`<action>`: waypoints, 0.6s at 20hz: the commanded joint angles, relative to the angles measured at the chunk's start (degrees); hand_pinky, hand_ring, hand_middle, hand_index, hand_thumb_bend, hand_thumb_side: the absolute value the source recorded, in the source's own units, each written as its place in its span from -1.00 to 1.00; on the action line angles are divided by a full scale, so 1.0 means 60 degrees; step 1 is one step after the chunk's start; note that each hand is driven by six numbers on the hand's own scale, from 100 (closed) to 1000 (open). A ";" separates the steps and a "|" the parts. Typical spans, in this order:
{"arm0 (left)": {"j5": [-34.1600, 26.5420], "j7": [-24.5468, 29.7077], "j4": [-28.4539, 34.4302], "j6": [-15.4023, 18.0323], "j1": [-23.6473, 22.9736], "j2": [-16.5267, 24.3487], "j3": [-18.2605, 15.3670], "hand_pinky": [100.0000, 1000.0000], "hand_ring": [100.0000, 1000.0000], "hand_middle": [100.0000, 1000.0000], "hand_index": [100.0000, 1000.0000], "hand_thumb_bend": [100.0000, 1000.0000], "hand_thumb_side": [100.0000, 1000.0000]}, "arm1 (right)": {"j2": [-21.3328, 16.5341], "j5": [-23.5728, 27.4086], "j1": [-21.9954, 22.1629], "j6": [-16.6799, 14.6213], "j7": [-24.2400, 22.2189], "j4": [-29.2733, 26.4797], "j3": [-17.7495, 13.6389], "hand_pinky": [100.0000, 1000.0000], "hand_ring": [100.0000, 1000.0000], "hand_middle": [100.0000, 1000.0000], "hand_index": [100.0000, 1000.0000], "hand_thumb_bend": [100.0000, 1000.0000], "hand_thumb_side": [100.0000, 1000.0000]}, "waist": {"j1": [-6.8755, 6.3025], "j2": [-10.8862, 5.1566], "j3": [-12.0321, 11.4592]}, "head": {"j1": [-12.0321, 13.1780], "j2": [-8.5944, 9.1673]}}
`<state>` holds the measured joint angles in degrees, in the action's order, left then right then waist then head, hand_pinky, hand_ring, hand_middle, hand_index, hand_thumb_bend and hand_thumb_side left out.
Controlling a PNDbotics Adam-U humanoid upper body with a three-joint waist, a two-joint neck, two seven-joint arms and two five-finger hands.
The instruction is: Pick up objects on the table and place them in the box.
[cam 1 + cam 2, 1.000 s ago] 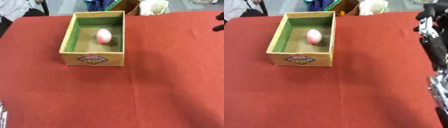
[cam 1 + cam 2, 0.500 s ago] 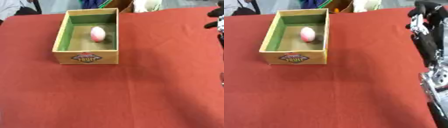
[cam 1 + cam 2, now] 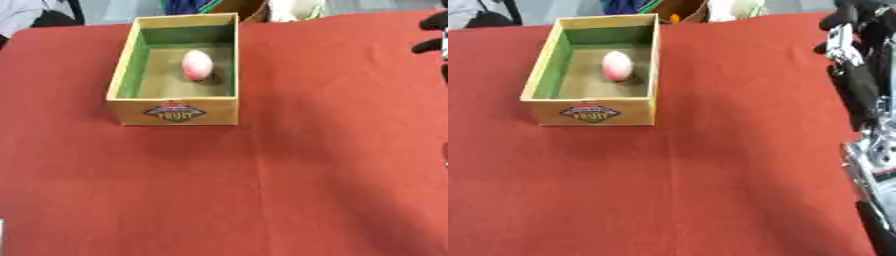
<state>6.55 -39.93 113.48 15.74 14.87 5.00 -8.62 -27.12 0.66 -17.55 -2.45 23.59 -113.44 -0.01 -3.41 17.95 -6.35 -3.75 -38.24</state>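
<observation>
A wooden box [image 3: 175, 111] with a green inside and a "FRUIT" label on its front wall stands at the far left-centre of the red table [image 3: 262, 190]. A pink and white egg-shaped object [image 3: 197, 64] lies on the box floor, near its far right side. My right hand [image 3: 857, 30], black, hovers at the far right of the table, well to the right of the box and apart from it. Its silver and black arm [image 3: 877, 150] runs down the right edge of the right eye view. No loose object shows on the cloth. My left hand is out of view.
Beyond the table's far edge, behind the box, sit a brown container [image 3: 241, 6] and a pale object [image 3: 293, 7]. A crease in the cloth [image 3: 262, 200] runs from the box toward the near edge.
The whole picture has shifted a little, so the head camera has moved. The box and the pink object keep their places. My right hand stays at the far right, slightly higher in the view.
</observation>
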 commanded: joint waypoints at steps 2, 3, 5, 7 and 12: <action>0.0012 0.0031 0.0186 0.0001 0.0085 0.0062 -0.0033 0.10 -0.05 -0.17 0.19 -1.00 0.29 | -0.0071 0.0014 -0.0045 -0.0044 -0.0052 -0.0191 -0.0094 -0.08 0.28 0.03 0.41 -1.00 0.05 | 0.0022 -0.0200 0.0014 | 0.0172 -0.0078; 0.0011 0.0032 0.0186 0.0001 0.0085 0.0059 -0.0031 0.10 -0.05 -0.17 0.19 -1.00 0.29 | -0.0066 0.0028 -0.0050 -0.0052 -0.0046 -0.0191 -0.0097 -0.08 0.28 0.03 0.41 -1.00 0.05 | 0.0026 -0.0199 0.0015 | 0.0182 -0.0075; 0.0010 0.0034 0.0186 0.0004 0.0086 0.0054 -0.0029 0.10 -0.05 -0.17 0.19 -1.00 0.29 | -0.0056 0.0047 -0.0056 -0.0064 -0.0046 -0.0191 -0.0094 -0.08 0.28 0.03 0.41 -1.00 0.05 | 0.0031 -0.0194 0.0016 | 0.0178 -0.0045; 0.0010 0.0029 0.0186 -0.0004 0.0084 0.0051 -0.0031 0.10 -0.05 -0.17 0.19 -1.00 0.29 | -0.0039 0.0056 -0.0057 -0.0062 -0.0052 -0.0191 -0.0093 -0.08 0.28 0.03 0.42 -1.00 0.05 | 0.0035 -0.0186 0.0012 | 0.0160 0.0018; -0.0001 0.0027 0.0186 -0.0032 0.0082 0.0031 -0.0027 0.10 -0.05 -0.17 0.18 -1.00 0.29 | -0.0010 0.0134 -0.0077 -0.0039 -0.0081 -0.0191 -0.0091 -0.08 0.28 0.03 0.42 -1.00 0.04 | 0.0050 -0.0173 -0.0001 | 0.0120 0.0129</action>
<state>6.55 -39.86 113.48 15.60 14.87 4.92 -8.62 -26.49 1.08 -17.57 -2.59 23.32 -113.44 -0.02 -3.32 17.93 -6.33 -3.00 -38.12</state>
